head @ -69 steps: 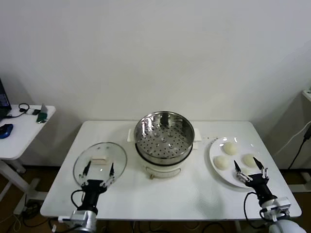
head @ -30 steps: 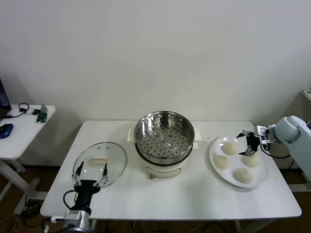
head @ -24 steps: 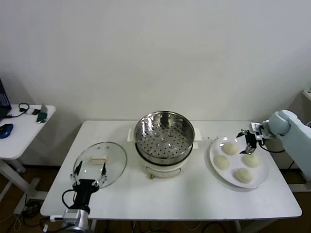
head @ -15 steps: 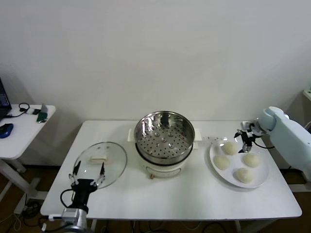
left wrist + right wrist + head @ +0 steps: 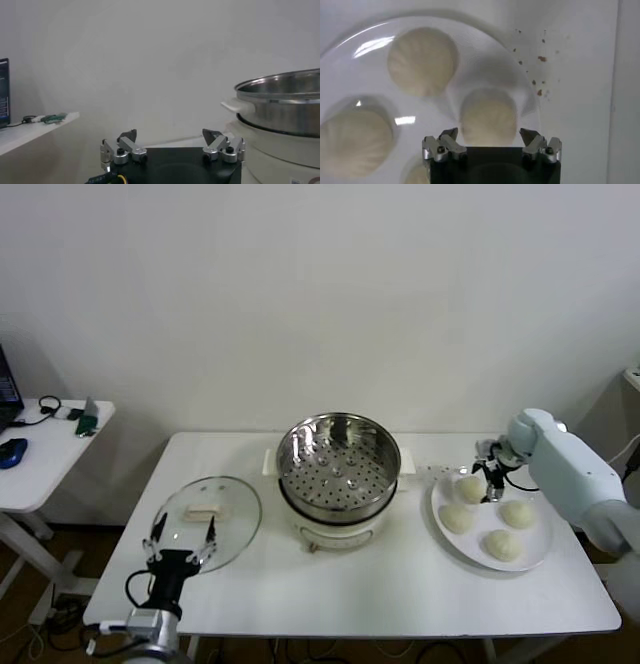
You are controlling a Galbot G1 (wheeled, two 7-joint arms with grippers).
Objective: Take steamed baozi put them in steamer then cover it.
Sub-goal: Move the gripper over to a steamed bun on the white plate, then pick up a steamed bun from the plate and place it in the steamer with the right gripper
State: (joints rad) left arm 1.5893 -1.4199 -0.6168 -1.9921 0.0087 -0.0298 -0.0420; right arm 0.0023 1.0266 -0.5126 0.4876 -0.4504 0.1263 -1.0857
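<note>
Baozi, steamed, four pieces, all on the white plate [image 5: 446, 536] at the right of the bench [image 5: 400, 584]; none yet in the steamer.

Item, far left: left pincer [image 5: 179, 532], spread and empty, parked well above the bench, fingers over the near part of the cover [image 5: 232, 524]. Idle.

Item, left of centre: cover, glass, lying flat on the bench, cream handle up, well apart from the pot.

Item, centre: steamer [image 5: 338, 467], steel, open, perforated tray bare, on its white base.

Item, right: the four baozi. Rear bun [image 5: 470, 488] sits directly under the right pincer [image 5: 487, 475]; the right wrist view shows this bun [image 5: 487, 117] between the spread tips of that pincer [image 5: 490, 134], not yet pinched.

Step in hand, by judgement: first pick, right arm poised over the rear bun.

Next move calls for: lowering until the tips straddle the bun's sides, a gentle close so the soft dough is not crushed, then a lift clear of the plate rim and a carry leftward over the steamer's wall.
</note>
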